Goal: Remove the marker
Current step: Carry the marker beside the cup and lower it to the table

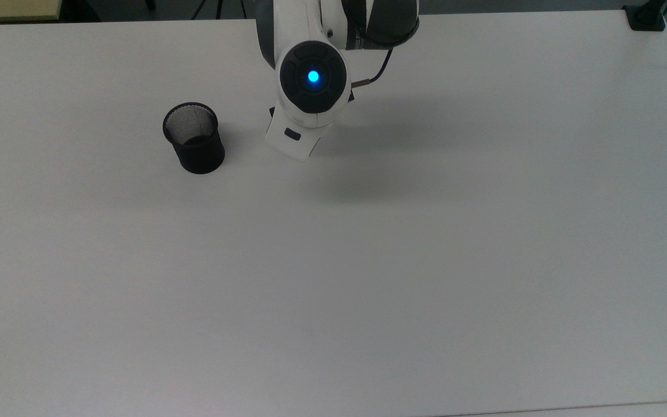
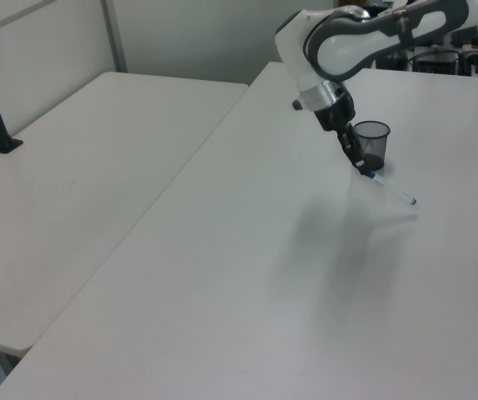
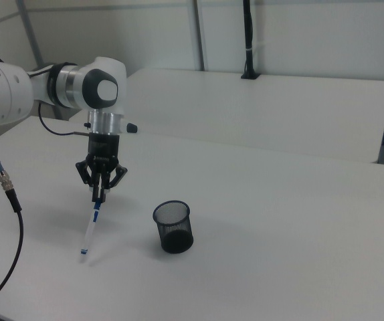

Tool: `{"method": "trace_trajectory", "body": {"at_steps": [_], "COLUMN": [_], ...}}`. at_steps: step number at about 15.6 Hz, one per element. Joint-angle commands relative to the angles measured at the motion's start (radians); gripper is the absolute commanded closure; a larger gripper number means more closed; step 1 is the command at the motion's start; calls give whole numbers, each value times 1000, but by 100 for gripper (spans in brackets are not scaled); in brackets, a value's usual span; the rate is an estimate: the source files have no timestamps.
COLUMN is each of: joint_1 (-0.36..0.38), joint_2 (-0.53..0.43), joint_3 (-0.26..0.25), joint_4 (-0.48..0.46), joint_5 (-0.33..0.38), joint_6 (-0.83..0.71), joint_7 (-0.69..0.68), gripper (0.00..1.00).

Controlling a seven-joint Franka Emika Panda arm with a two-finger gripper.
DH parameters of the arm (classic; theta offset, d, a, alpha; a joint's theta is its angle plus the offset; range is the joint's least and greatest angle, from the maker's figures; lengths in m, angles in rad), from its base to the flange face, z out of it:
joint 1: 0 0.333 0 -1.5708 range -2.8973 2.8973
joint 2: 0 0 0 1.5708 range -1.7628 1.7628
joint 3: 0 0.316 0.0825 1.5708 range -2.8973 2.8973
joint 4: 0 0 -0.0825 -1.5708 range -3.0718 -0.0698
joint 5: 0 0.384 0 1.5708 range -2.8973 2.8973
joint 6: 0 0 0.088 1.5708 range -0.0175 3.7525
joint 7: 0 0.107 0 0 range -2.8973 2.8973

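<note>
One marker (image 3: 90,231) hung from the gripper (image 3: 100,194), clenched at its blue cap (image 3: 96,214) end. In the right view its long axis ran steeply down and a little toward the right view's left, cap up, white barrel below, small blue end (image 3: 83,252) lowest and close over the table (image 3: 279,267); whether that end touched the surface could not be told. In the left view the marker (image 2: 390,187) slanted down toward the left view's right, its lower tip (image 2: 413,202) out beyond the gripper (image 2: 361,167).

Nearest in the right view, the marker's lower end sat toward the table's front edge, with the cup (image 3: 172,227) beside it toward the right view's right, apart from it and standing upright with its mouth open upward. The gripper stood behind and above the marker's lower end, fingers pointing down at the tabletop. Farther back the arm (image 3: 78,87) reached in from the right view's left.

In the top view the cup (image 1: 193,138) stood near the table's (image 1: 484,260) far edge, left of middle, and the arm's wrist (image 1: 310,87) hovered just beside it on the top view's right, covering the marker. A second table (image 3: 259,107) lay beyond in the right view.
</note>
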Motion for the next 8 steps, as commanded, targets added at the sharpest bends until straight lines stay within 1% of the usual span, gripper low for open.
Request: {"method": "trace_trajectory", "body": {"at_steps": [1, 2, 4, 6, 7, 8], "joint_1": [35, 44, 47, 47, 47, 46], "joint_2": [35, 57, 69, 72, 72, 72], "joint_3": [-12, -12, -12, -12, -12, -12], "joint_4": [-7, -9, -10, -10, -9, -10], "joint_5": [-17, -31, -36, -36, -36, -36], "joint_6": [59, 101, 129, 129, 129, 131], "joint_7": [54, 90, 114, 114, 114, 114], "gripper": [88, 87, 83, 72, 62, 56]}}
